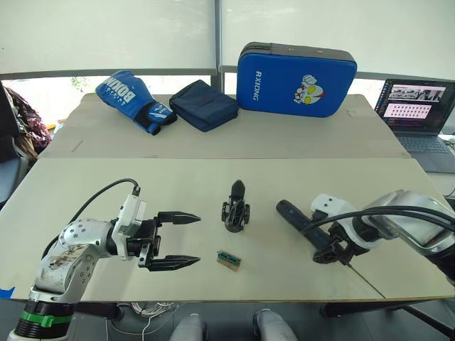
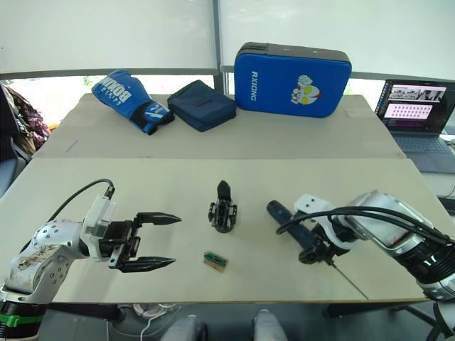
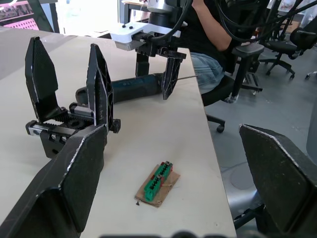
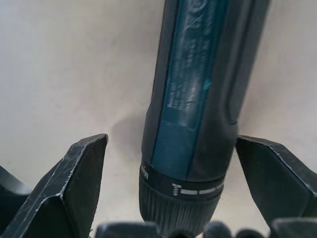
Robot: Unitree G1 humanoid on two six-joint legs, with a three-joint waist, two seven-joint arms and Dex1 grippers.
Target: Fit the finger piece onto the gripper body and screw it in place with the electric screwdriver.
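The gripper body (image 1: 236, 208) stands mid-table, a black assembly. In the left wrist view two pointed black wedges rise side by side from the gripper body (image 3: 64, 124); I cannot tell whether one is the finger piece. My left gripper (image 1: 197, 239) hovers open just left of it, fingers pointing toward it, with nothing between them. The electric screwdriver (image 1: 302, 222) lies flat on the table to the right, its thin bit toward the front edge. My right gripper (image 1: 333, 253) is lowered over its bit end, open. Its fingers (image 4: 79, 173) straddle the screwdriver barrel (image 4: 193, 89) without clamping it.
A small green-and-tan block (image 1: 229, 259) lies in front of the gripper body. At the back lie a blue boxing glove (image 1: 135, 99), a navy pouch (image 1: 204, 104) and a blue strike pad (image 1: 295, 69). A laptop (image 1: 419, 106) sits far right. A person (image 3: 208, 34) sits beyond the table's right edge.
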